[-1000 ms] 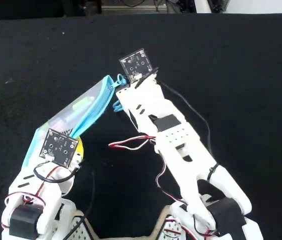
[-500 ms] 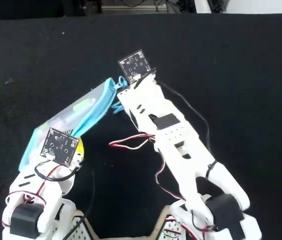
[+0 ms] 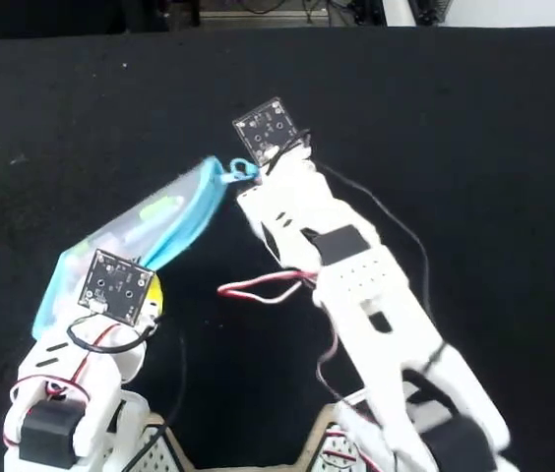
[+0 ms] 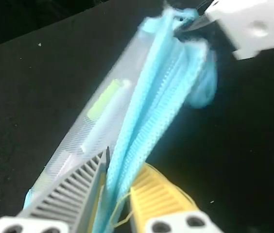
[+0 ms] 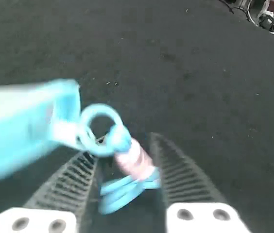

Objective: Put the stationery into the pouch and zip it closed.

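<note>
High view: above black table [image 3: 474,118], left hand [image 4: 120,167] pinches pouch [image 3: 159,221], right hand [image 5: 122,143] spread around pull [image 3: 238,169].

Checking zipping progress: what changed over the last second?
The right arm's rear links swung rightward while the right gripper stayed at the zipper pull. The near end of the pouch shifted slightly left; the left gripper kept hold of it.

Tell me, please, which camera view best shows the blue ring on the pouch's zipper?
The right wrist view: the ring is close and large, its whole loop open to the camera. The high view shows it small at the far end of the pouch. The left wrist view has it blurred at that end, partly hidden.
</note>
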Motion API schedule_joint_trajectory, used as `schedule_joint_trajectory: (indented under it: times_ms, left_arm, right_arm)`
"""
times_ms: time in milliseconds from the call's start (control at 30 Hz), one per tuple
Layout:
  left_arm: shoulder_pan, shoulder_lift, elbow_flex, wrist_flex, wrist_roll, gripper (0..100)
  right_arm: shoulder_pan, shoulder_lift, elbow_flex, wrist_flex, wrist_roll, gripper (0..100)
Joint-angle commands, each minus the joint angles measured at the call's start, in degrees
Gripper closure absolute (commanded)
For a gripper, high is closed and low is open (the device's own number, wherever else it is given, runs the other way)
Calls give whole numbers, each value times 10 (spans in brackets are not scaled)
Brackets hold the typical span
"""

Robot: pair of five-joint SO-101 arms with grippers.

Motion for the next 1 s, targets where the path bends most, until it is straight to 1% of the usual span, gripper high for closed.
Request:
schedule_joint_trajectory:
  times_ms: [0,100,267,333,433,500,633,733,833,967]
  left_arm:
    - [0,2,-5,-1,6,970]
    - [-3,3,-4,-20,6,970]
    - [-7,3,-4,-67,8,970]
    - [-27,4,-4,-97,8,970]
    - [-80,7,-1,-171,9,970]
    - [-105,7,14,-228,10,970]
    - [-114,8,74,-342,9,971]
    - [-102,9,138,-415,10,971]
    - [-67,9,188,-451,18,971]
    - [-22,9,213,-493,44,971]
  right_arm:
    - [-35,-100,-43,77,2,756]
    - [-52,-177,-39,101,2,756]
    - [-41,-301,-36,152,4,763]
    - [-25,-338,-19,171,6,821]
    - [13,-371,38,172,6,991]
    - [33,-384,87,166,3,954]
    - [40,-406,212,113,2,960]
    - [40,-422,305,29,2,962]
    - [40,-440,371,-40,2,962]
    - [40,-460,408,-63,2,961]
